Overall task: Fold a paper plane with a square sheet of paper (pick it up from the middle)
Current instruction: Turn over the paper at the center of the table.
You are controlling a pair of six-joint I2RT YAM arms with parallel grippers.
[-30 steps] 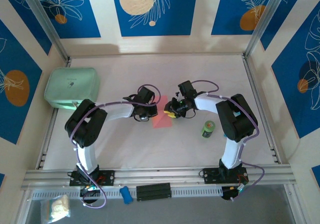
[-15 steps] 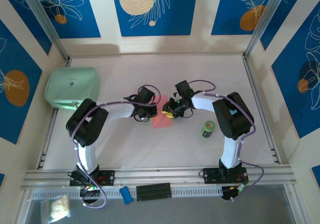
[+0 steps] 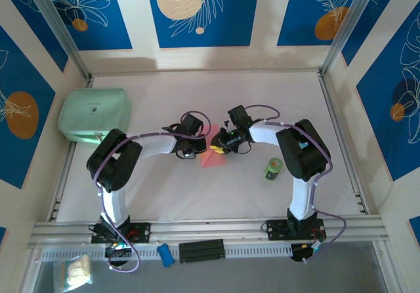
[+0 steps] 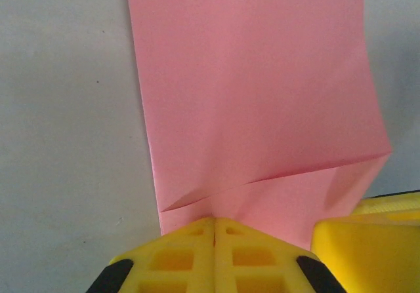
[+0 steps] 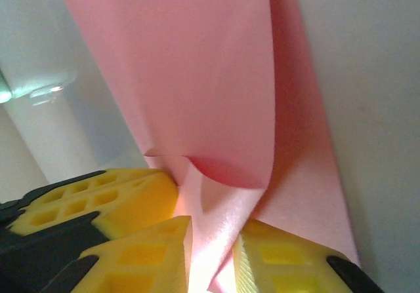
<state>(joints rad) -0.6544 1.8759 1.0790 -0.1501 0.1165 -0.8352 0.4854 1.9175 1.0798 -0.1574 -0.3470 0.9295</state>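
Note:
The square sheet of paper [image 3: 211, 156] is pink, partly folded, and lies mid-table between both grippers. My left gripper [image 3: 199, 151] holds its left edge. In the left wrist view the yellow fingers [image 4: 214, 222] meet, pinching the paper's [image 4: 256, 77] near edge, and a crease runs out from the tips. My right gripper [image 3: 220, 149] comes in from the right. Its jaws [image 5: 213, 226] stand narrowly apart, with a raised fold of the paper [image 5: 197, 63] between them. One right finger [image 4: 367, 240] shows beside the left gripper. The paper plane as such is out of view.
A mint-green case [image 3: 93, 115] sits at the table's far left. A small green can [image 3: 273, 169] stands just to the near side of the right arm's forearm. Frame posts and a rail border the table, with a blue object [image 3: 166, 254] on the near rail.
The right gripper has shifted slightly left toward the left gripper, and its jaws have narrowed around the paper fold. The left gripper has stayed put, still shut.

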